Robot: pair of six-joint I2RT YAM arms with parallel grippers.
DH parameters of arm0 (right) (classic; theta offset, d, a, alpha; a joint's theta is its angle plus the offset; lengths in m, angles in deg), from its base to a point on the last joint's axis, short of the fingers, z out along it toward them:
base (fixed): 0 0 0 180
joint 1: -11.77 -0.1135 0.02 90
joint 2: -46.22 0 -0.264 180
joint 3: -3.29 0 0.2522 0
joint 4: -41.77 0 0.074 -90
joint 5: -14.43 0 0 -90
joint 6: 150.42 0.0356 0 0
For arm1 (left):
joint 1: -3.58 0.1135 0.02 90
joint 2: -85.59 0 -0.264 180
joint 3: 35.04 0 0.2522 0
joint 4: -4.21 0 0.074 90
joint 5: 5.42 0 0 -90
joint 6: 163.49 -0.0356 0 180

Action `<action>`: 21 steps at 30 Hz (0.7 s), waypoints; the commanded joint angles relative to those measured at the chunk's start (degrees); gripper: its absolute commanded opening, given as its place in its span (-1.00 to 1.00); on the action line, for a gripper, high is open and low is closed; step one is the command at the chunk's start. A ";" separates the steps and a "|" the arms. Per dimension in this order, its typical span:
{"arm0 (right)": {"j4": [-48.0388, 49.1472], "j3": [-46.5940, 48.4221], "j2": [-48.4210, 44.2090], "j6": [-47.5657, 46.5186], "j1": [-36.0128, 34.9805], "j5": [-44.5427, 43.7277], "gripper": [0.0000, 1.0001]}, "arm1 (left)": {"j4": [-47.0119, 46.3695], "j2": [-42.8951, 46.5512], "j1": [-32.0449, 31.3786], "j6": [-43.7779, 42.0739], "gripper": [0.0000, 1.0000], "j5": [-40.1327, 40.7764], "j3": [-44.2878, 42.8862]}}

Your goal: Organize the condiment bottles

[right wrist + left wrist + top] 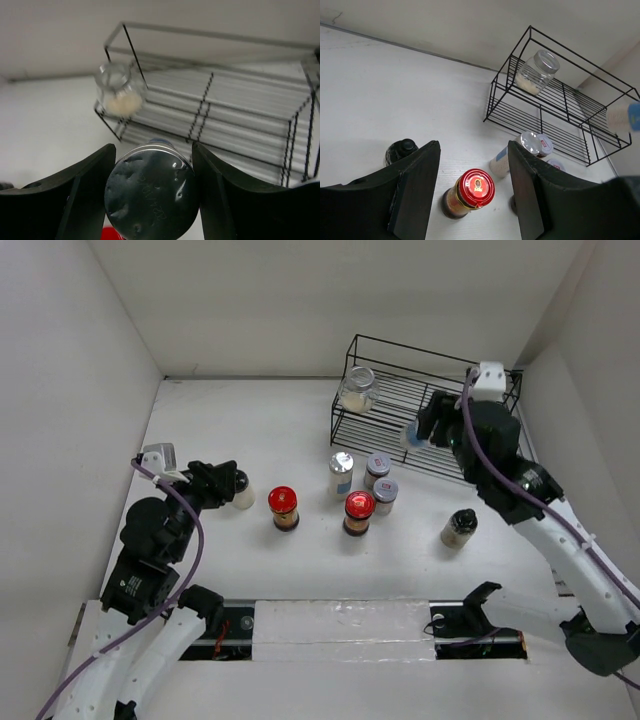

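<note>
My right gripper is shut on a silver-lidded condiment bottle with a blue label, held off the table in front of the black wire rack. A clear jar with pale contents lies on the rack's top shelf. On the table stand two red-lidded jars, a silver-lidded bottle, two grey-lidded jars and a black-lidded bottle. My left gripper is open and holds nothing. It hovers beside another black-lidded bottle, short of the nearer red-lidded jar.
White walls close in the table on the left, back and right. The rack stands at the back right, close to the right wall. Both arm bases sit along the near edge.
</note>
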 commanded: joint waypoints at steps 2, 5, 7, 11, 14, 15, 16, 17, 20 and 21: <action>13.80 12.85 8.08 -7.44 6.67 10.37 -0.41 | -2.23 0.93 0.28 -0.40 0.04 -0.35 -0.04; 14.51 26.55 18.88 -7.44 10.64 18.20 -0.48 | -2.23 0.93 0.28 -0.40 0.04 0.26 0.48; 12.85 39.16 28.69 -7.44 12.85 19.81 -0.48 | -2.23 -0.47 0.28 -0.40 0.04 0.26 0.48; 7.49 63.45 46.53 -7.44 14.61 23.67 -0.50 | -1.71 -1.00 0.28 -0.40 0.04 0.26 -0.04; 6.16 78.82 57.54 -5.35 17.59 26.75 -0.50 | -2.23 0.31 0.28 -0.40 0.04 1.49 0.48; 6.77 80.45 59.15 -4.12 18.38 30.50 -0.54 | -2.23 0.92 0.28 -0.40 0.04 1.49 0.48; 8.17 80.46 60.12 -2.97 19.09 31.93 -0.54 | -2.23 0.93 0.28 -0.40 0.07 2.28 0.48; 11.49 79.86 60.66 -1.83 19.88 32.47 -0.54 | -2.23 0.93 0.28 -0.40 0.07 2.28 0.48; 14.94 75.90 61.27 -0.59 19.88 32.47 -0.57 | -2.23 0.23 0.28 -0.40 0.07 2.28 0.48; 14.95 75.89 62.23 -0.59 19.88 32.47 -0.57 | -2.23 -0.30 0.28 -0.40 0.07 2.28 0.48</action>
